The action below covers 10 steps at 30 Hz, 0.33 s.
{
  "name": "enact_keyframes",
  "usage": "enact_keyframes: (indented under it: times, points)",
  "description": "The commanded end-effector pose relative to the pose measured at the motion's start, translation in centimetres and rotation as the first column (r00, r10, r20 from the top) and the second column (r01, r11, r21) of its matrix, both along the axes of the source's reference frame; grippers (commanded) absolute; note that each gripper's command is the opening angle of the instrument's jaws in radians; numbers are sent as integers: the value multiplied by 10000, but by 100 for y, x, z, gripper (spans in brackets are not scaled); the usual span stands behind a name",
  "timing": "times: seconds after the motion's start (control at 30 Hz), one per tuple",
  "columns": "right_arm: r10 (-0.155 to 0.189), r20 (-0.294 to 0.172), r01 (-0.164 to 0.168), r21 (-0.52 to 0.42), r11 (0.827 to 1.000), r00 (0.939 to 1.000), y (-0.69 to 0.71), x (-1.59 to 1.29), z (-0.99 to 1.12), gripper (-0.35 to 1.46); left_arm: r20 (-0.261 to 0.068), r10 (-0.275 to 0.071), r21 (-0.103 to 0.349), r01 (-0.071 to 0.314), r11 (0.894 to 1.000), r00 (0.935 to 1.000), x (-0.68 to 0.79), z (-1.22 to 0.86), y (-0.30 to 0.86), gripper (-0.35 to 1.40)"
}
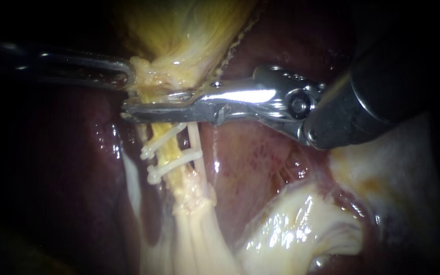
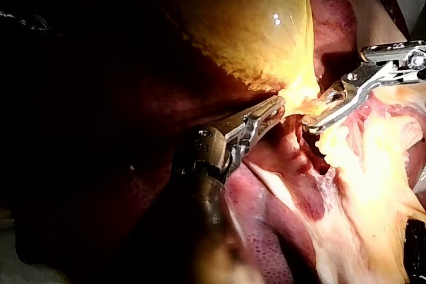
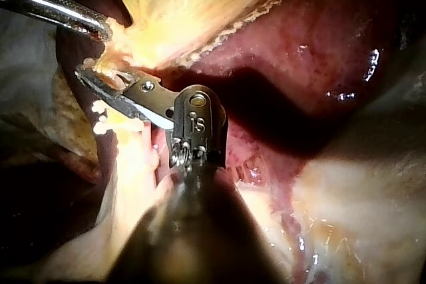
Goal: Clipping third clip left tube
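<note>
Tube (image 1: 165,147) looks pale yellow, crossed by two white clips (image 1: 176,163)

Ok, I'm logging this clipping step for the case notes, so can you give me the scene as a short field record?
left instrument: jaws shut on the gallbladder at its narrow end
right instrument: tip across the tube, between gallbladder and clips
clips: two white, on the tube, one above the other
liver: dark red, behind the tube
</note>
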State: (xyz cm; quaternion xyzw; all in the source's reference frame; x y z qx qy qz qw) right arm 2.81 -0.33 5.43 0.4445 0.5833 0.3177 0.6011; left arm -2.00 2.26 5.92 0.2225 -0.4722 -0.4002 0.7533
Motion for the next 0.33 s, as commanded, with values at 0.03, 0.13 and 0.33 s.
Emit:
enact_keyframes:
  times: [0.03, 0.13, 0.33]
  points:
    - [-8, -9, 8, -1, 10000, 10000, 0, 0, 0, -35, -2, -2, 3, 2, 10000, 10000, 0, 0, 0, -35]
    - [-9, -9, 9, -4, 10000, 10000, 0, -1, 1, -35, -2, -2, 3, 2, 10000, 10000, 0, 0, 0, -35]
    - [-15, 4, 15, 41, 10000, 10000, 0, -1, 4, -35, -1, -1, 4, 1, 10000, 10000, 0, 0, 0, -35]
